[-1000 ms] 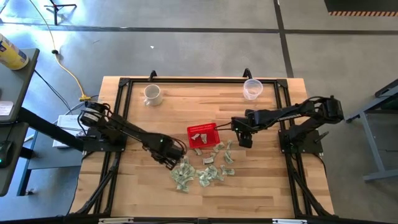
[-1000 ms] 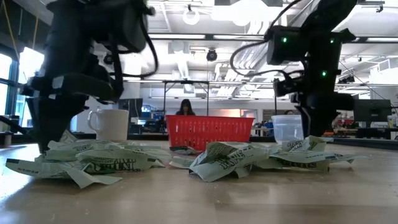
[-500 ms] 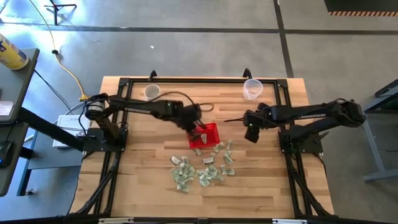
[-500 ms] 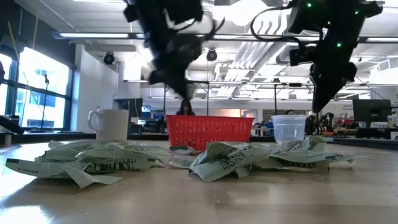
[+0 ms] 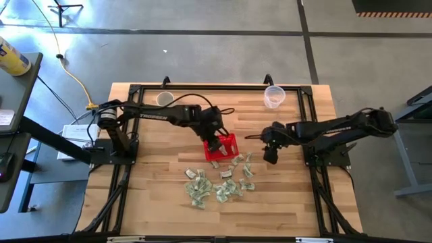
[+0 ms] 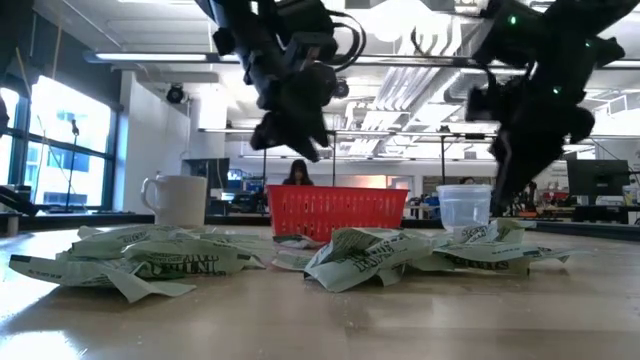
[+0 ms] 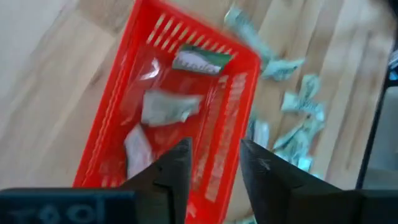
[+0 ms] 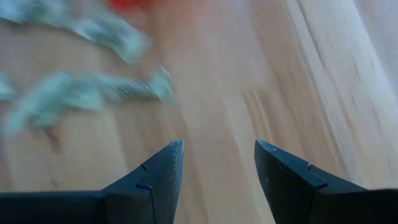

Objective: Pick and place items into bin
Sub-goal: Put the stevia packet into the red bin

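Bright ceiling lamps [image 6: 400,15] are lighting the room evenly; windows [image 6: 55,150] are glaring white in the low view, turning both arms into dark silhouettes; motion is smearing the wrappers [image 8: 81,93] in the right wrist view; the bin [image 7: 186,106] is showing slightly soft; counter [image 5: 283,196] shadows are staying faint.

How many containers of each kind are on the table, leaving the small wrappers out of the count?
Red basket: 1
White mug: 1
Clear plastic cup: 1
Total: 3
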